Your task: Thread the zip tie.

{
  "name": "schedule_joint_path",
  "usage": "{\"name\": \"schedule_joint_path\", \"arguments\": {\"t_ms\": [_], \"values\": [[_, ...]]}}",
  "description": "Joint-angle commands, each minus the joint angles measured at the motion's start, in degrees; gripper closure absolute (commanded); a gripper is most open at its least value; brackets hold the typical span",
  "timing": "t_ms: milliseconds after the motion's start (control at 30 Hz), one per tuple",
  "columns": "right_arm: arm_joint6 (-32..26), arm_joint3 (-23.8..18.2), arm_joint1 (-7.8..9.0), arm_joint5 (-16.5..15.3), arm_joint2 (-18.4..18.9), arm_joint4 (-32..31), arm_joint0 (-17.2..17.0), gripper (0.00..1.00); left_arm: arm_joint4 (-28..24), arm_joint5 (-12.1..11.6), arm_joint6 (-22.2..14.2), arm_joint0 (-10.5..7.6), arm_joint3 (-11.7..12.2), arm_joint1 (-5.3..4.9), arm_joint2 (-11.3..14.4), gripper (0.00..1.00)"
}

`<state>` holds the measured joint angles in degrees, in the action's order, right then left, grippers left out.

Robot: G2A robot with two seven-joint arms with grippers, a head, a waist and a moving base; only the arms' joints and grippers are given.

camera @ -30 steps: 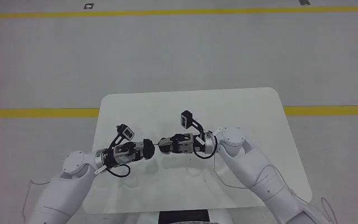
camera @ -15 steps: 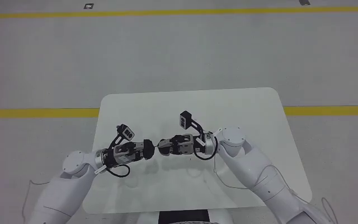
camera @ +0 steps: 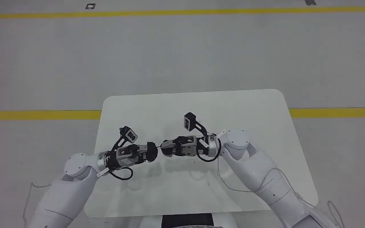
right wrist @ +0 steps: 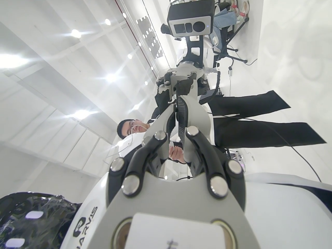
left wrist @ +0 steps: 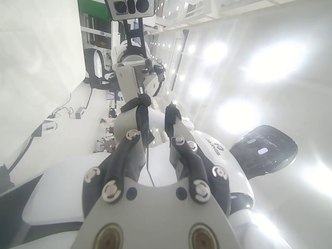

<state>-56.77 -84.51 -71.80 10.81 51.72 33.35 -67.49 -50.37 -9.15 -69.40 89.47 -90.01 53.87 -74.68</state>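
Both grippers meet tip to tip above the white table (camera: 251,114), left of its centre. A thin black zip tie (camera: 158,150) bridges the small gap between them. My right gripper (camera: 165,149) is shut on one end of it, its fingers pressed together (right wrist: 179,106). In the left wrist view the zip tie's thin tail (left wrist: 149,167) runs between the fingers of my left gripper (left wrist: 155,106) toward its palm. It lies along one black fingertip (left wrist: 140,103), while the other finger (left wrist: 172,116) stands apart from it, so this gripper (camera: 151,151) is open.
The tabletop around the arms is bare white, with its rounded edges on all sides. Beyond it lies grey floor with a yellow line (camera: 51,114) running past both sides of the table.
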Motion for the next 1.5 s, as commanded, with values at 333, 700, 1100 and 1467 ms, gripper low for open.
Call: {"name": "schedule_joint_path", "arguments": {"t_ms": [333, 700, 1100, 1467], "values": [[-1.4, 0.0, 0.12, -0.4, -0.5, -0.1, 0.5, 1.0, -0.2, -0.2, -0.1, -0.12, 0.3, 0.07, 0.3, 0.87], [-1.2, 0.3, 0.1, -0.5, -1.0, 0.1, 0.8, 1.0, 0.3, 0.1, -0.1, -0.42, 0.7, 0.1, 0.6, 1.0], [0.2, 0.7, 0.49, -0.8, 0.7, 1.6, -0.1, 0.0, 0.7, -0.8, -0.6, -0.53, 1.1, -0.01, 0.0, 1.0], [4.6, -0.7, 1.6, 0.0, 4.8, 1.1, -3.0, 0.0, 0.2, -0.2, -3.3, 0.54, 0.6, -0.57, -2.4, 1.0]]}}
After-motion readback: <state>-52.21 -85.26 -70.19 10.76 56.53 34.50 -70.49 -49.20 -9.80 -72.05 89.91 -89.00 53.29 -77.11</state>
